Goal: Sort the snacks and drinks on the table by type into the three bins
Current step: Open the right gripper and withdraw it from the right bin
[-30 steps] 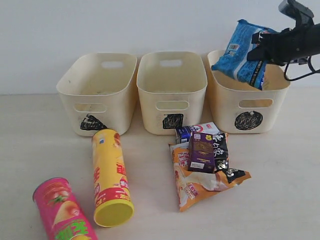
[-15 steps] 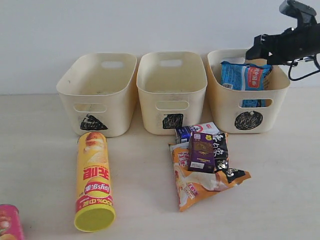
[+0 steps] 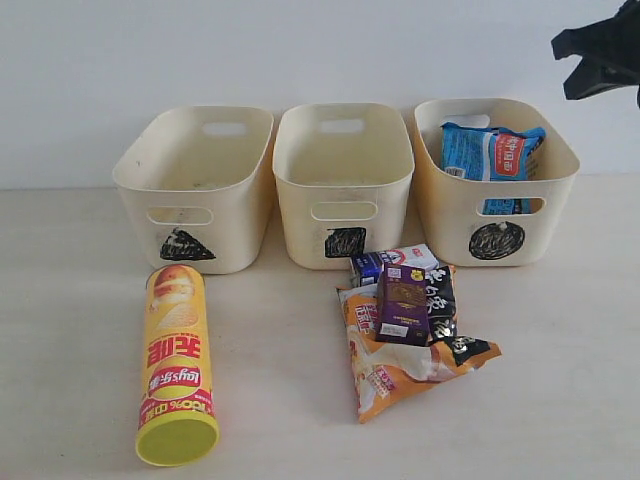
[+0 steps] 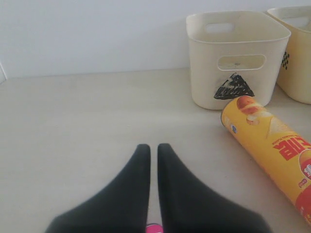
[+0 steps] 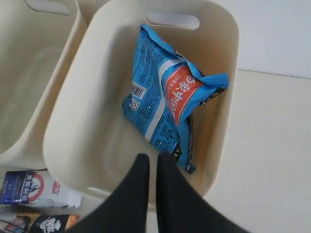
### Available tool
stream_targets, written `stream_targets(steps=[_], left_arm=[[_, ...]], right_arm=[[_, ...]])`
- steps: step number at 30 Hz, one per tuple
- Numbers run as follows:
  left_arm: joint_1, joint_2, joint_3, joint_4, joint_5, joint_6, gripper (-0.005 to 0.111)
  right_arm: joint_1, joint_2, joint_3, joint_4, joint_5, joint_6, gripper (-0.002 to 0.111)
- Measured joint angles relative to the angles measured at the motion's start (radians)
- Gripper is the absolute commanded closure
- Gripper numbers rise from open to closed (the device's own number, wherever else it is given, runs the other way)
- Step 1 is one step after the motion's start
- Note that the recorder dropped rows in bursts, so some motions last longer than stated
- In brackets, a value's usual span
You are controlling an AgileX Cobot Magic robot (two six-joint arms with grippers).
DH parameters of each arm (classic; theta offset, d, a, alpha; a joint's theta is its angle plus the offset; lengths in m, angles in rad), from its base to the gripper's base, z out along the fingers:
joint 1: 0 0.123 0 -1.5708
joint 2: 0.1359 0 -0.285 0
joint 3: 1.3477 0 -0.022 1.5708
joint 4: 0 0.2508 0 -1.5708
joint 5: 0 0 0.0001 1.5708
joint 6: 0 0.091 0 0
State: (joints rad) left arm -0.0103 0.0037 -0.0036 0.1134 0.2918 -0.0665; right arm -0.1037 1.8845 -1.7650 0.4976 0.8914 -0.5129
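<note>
The blue bag (image 3: pixel 490 153) leans inside the circle bin (image 3: pixel 497 215); the right wrist view shows this blue bag (image 5: pixel 165 107) free of the fingers. My right gripper (image 3: pixel 578 50) hangs shut and empty above that bin's right end, over the bin wall (image 5: pixel 63 131). The triangle bin (image 3: pixel 190 190) and square bin (image 3: pixel 343 185) look empty. A yellow canister (image 3: pixel 177 365) lies in front of the triangle bin. The purple carton (image 3: pixel 403 303) and blue-and-white carton (image 3: pixel 395 262) rest on the orange-and-black bag (image 3: pixel 410 365). My left gripper (image 4: pixel 153 148) is shut low over the table, a pink sliver (image 4: pixel 153 228) under it.
In the left wrist view the yellow canister (image 4: pixel 272 145) lies to one side of the fingers, with the triangle bin (image 4: pixel 238 48) behind it. A white wall stands close behind the bins.
The right gripper let the blue bag drop into the circle bin, shut, and rose to the right. The yellow canister rolled left, and the pink canister left the exterior view at the lower left.
</note>
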Motion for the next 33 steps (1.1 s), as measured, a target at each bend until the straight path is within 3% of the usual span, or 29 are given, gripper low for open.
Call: stream_targets(steps=[7, 14, 23, 25, 28, 33], left_arm=[[0.000, 0.000, 0.000, 0.000, 0.000, 0.000, 0.103], [0.000, 0.000, 0.000, 0.000, 0.000, 0.000, 0.103], [0.000, 0.000, 0.000, 0.000, 0.000, 0.000, 0.103], [0.000, 0.000, 0.000, 0.000, 0.000, 0.000, 0.103], [0.000, 0.000, 0.000, 0.000, 0.000, 0.000, 0.103], [0.000, 0.000, 0.000, 0.000, 0.000, 0.000, 0.103]], right_arm=[[0.000, -0.079, 0.044, -0.001, 0.071, 0.002, 0.108], [0.000, -0.189, 0.289, -0.002, 0.024, -0.026, 0.108], [0.000, -0.341, 0.477, 0.038, 0.063, -0.064, 0.107], [0.000, -0.349, 0.515, 0.059, 0.102, -0.078, 0.100], [0.000, -0.351, 0.578, 0.112, 0.134, -0.119, 0.080], [0.010, -0.351, 0.688, 0.207, 0.114, -0.242, 0.026]])
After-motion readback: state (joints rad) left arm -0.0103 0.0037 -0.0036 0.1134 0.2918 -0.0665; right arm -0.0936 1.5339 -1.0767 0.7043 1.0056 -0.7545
